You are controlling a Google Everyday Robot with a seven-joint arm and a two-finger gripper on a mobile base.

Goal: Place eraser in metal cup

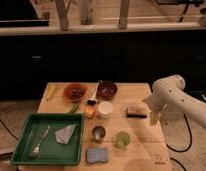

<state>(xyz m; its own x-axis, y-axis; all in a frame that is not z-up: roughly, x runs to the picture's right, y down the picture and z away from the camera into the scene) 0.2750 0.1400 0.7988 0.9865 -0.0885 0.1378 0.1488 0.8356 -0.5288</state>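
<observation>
Wooden worktop (141, 150) carries everything. Eraser (136, 111), tan top on a black base, lies flat on the right side, right of the white cup (105, 109). Metal cup (98, 133) stands upright, nearer and to the left of the eraser, between green tray (26, 152) and green cup (122, 140). End effector (154, 118) hangs just right of the eraser, jaws wide, holding nothing.

Step in hand, likely: reach and grasp. To do it well, centre over the eraser, close across its short width, go low enough to catch the base, and lift clear of the white cup. The eraser looks longer than the metal cup's mouth is wide, so drop it end-down.
</observation>
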